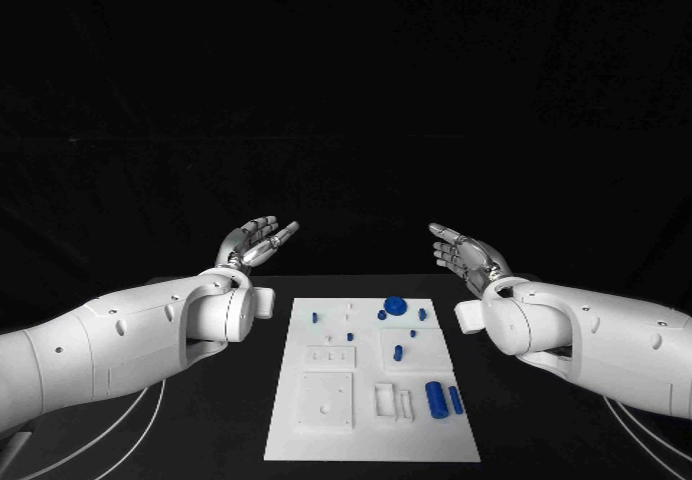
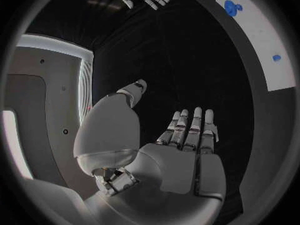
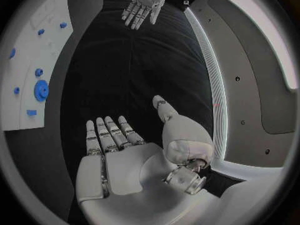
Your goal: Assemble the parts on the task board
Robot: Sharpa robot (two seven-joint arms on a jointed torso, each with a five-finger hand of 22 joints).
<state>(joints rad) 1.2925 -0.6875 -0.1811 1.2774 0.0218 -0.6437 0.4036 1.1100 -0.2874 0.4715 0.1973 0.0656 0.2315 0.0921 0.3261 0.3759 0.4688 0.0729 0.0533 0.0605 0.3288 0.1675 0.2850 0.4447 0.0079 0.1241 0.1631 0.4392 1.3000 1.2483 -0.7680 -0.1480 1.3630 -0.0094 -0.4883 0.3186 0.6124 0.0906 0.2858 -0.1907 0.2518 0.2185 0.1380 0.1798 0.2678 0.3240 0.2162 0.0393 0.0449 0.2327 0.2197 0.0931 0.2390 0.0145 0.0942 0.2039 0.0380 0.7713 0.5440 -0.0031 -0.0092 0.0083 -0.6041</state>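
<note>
Head view – both hands, left hand [image 1: 257, 242] and right hand [image 1: 469, 252], spread and holding nothing, hover beyond the task board [image 1: 374, 440]; small blue parts [image 1: 436, 399] look light, rigid, probably slick – pinch by sides.

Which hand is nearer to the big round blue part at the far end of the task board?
Right. The right hand hangs just beyond and to the right of the round blue part; the left hand is farther off, beyond the task board's left corner. Both are open.

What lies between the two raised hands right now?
Nothing: in the head view the left hand and right hand hover open, with bare dark space between them beyond the task board.
</note>
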